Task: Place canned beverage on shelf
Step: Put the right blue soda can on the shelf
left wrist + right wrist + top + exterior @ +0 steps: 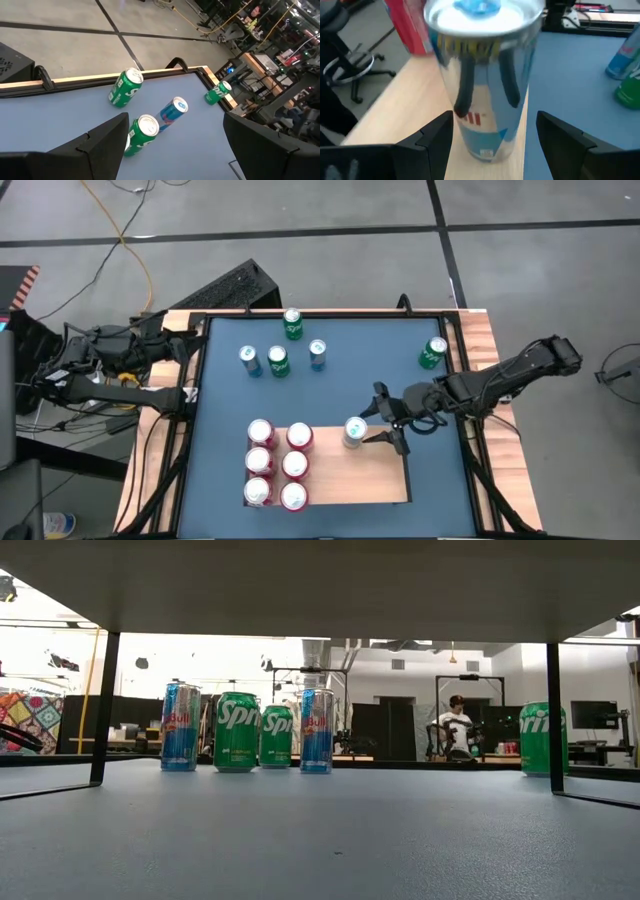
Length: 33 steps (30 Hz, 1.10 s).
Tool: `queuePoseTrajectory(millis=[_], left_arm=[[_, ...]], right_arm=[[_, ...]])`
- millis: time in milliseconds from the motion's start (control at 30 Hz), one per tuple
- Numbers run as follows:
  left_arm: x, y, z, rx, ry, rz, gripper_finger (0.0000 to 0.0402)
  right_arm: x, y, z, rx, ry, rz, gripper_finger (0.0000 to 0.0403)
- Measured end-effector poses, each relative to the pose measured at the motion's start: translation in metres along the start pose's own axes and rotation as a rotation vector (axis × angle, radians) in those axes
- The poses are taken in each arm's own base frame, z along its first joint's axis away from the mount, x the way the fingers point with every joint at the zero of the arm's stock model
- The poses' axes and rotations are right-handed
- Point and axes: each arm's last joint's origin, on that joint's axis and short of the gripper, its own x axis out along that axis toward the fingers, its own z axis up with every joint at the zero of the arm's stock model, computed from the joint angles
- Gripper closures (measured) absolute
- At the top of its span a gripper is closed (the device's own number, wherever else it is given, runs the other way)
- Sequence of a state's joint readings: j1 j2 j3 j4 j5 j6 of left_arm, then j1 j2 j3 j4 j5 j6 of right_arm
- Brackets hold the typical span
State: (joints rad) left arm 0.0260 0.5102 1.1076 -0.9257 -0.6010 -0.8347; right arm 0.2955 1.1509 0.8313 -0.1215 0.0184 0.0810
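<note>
the right gripper (383,418) is standing open around a silver can (353,432) on the shelf (385,480) beside the red cans (278,464) — released, it seems. next: backing away without tipping it. the left gripper (175,150) is idling open off-table.

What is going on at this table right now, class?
The right claw is at a silver and blue can standing on the pale wooden shelf, with its fingers open on either side of the can rather than clamped. Six red cans already stand in two rows on the shelf. Green and blue cans wait on the blue table top. The left claw waits open at the table's left edge.
</note>
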Motion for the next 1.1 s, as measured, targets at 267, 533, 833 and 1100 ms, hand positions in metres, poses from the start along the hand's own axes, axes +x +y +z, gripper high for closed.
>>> queuePoseTrajectory(millis=[267,533,833,1100], left_arm=[[0.0,0.0,0.0,-0.015,-0.01,0.009,0.0093],[0.0,0.0,0.0,-0.015,-0.01,0.009,0.0093],[0.0,0.0,0.0,-0.014,-0.009,0.01,0.0093],[0.0,0.001,0.0,0.006,-0.003,0.008,0.0093]], right_arm=[[0.016,-0.01,-0.001,0.001,-0.003,0.107,0.0134],[0.033,-0.009,-0.004,-0.008,-0.014,0.156,0.0134],[0.052,-0.003,-0.002,0.038,-0.043,0.179,0.0134],[0.08,0.014,0.016,0.033,-0.016,0.194,0.0148]])
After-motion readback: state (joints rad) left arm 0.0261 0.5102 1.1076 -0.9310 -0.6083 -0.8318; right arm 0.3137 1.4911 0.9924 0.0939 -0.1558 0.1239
